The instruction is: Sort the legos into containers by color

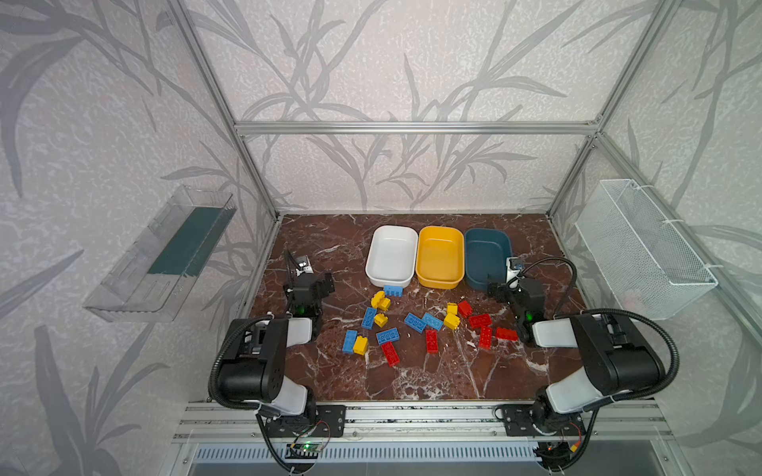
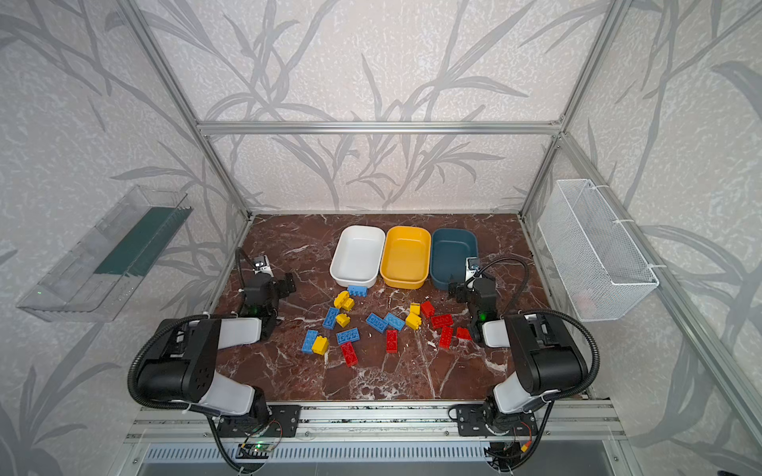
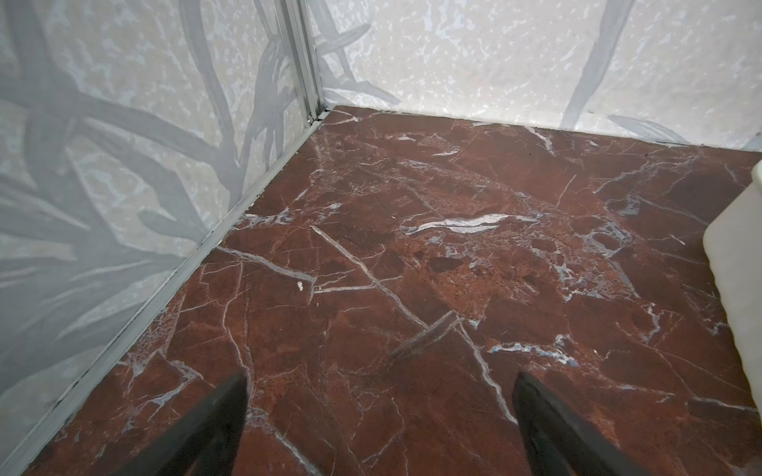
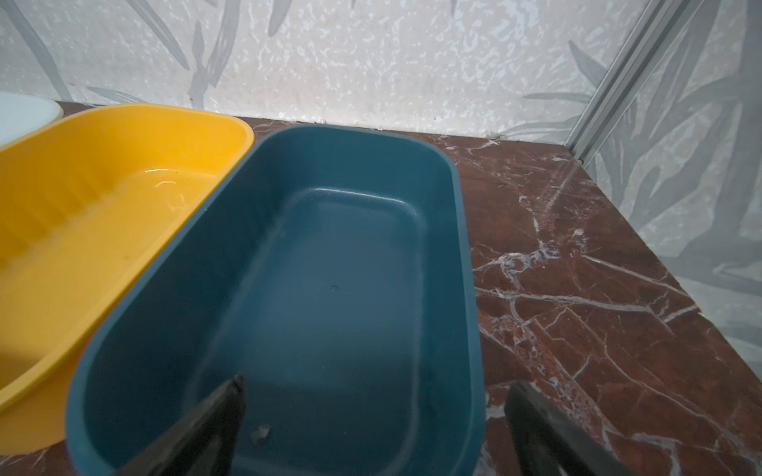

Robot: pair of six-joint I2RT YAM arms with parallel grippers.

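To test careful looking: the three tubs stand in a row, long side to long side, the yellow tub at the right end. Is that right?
No. Both top views show the yellow tub in the middle; the dark teal tub is at the right end. They stand in a row, long side to long side.

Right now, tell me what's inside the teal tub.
The teal tub is bare inside but for one pale speck. A jaw of the right gripper covers a bit of its near end.
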